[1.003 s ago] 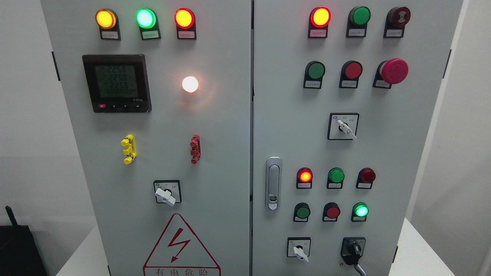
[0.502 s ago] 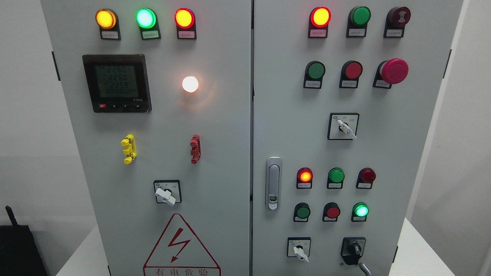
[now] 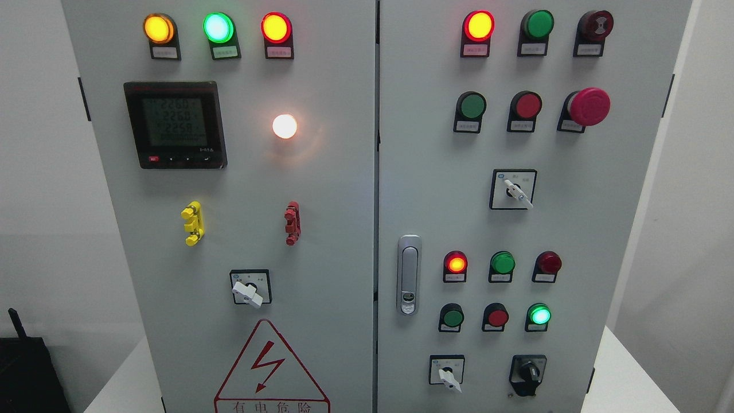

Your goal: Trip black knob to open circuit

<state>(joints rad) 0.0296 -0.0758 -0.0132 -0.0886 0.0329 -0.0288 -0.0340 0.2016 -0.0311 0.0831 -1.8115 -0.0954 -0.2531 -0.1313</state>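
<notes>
You see a smooth grey metal cabinet (image 3: pixel 344 229) with round shiny lights. The black knob (image 3: pixel 528 373) sits low on its right door, beside a white switch (image 3: pixel 447 376). Your hands are out of sight, so you cannot tell their state.

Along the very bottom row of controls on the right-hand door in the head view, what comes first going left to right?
White-handled selector switch → black knob. Neither robot hand is in view.

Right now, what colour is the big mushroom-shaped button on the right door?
Red. The mushroom button shows clearly in the head view, upper right of the door.
</notes>
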